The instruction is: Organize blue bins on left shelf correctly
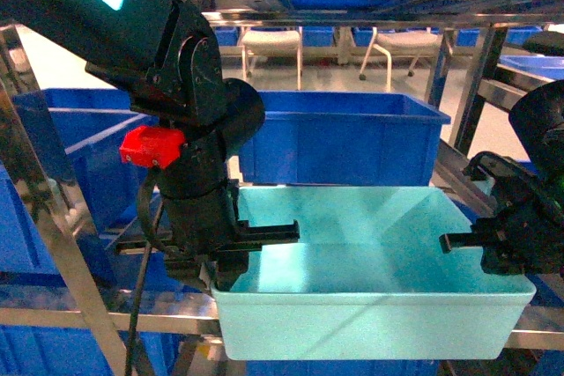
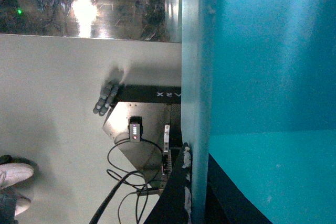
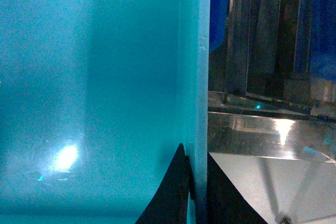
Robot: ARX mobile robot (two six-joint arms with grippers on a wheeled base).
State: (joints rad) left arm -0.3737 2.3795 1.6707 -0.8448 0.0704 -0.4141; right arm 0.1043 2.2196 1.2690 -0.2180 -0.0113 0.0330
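Both the left hand (image 1: pixel 231 272) and right hand (image 1: pixel 515 257) clamp opposite walls of the pale turquoise rectangular plastic bin (image 1: pixel 370 305) resting on the shiny steel shelf (image 1: pixel 88 314).

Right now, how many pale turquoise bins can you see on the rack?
1. The pale turquoise bin sits at the front of the steel rack, gripped at both side walls. Only dark blue crates show behind; the arms may hide others.
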